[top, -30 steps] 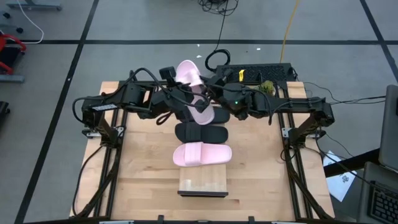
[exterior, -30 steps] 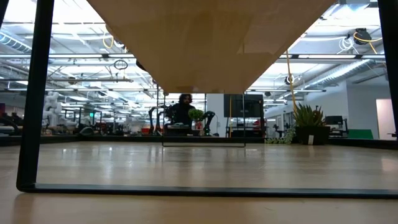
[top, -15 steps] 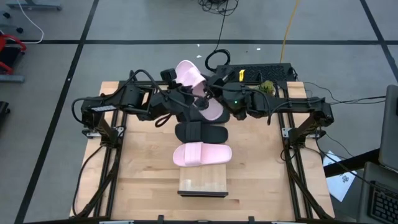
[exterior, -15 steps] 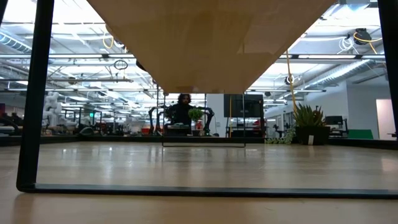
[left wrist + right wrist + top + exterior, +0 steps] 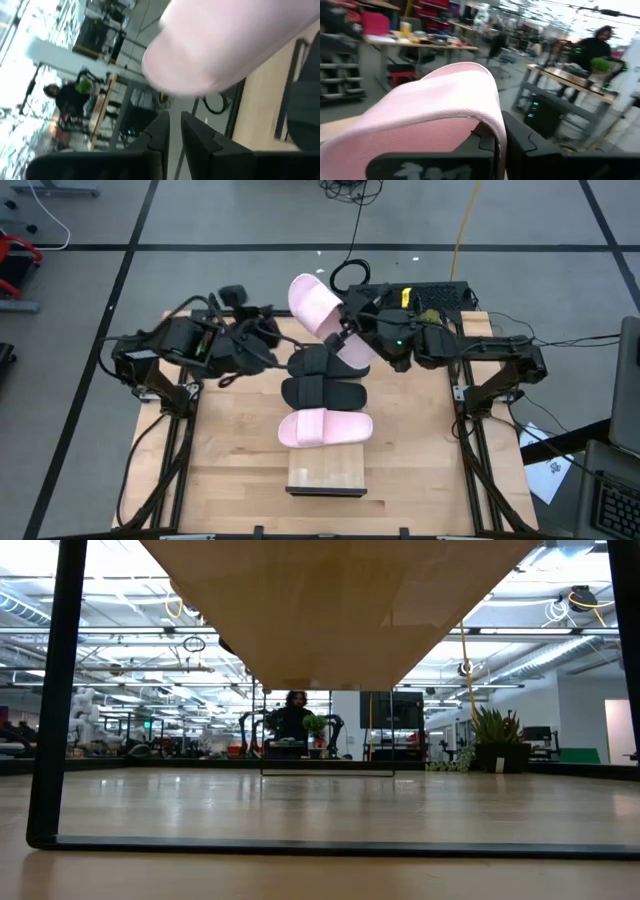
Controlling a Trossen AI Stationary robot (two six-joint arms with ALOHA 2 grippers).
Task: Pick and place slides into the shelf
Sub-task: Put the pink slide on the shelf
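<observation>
The left gripper [image 5: 272, 332] sits left of the shelf's [image 5: 326, 477] far end, fingers [image 5: 159, 131] nearly together on nothing. On the shelf lie a black slide [image 5: 322, 392] and, nearer, a matte pink slide [image 5: 325, 427]; another black slide [image 5: 312, 363] is half hidden by the arms. Right of it, the right gripper [image 5: 345, 330] pinches the raised pink slide [image 5: 318, 305] by its wide strap [image 5: 442, 117].
</observation>
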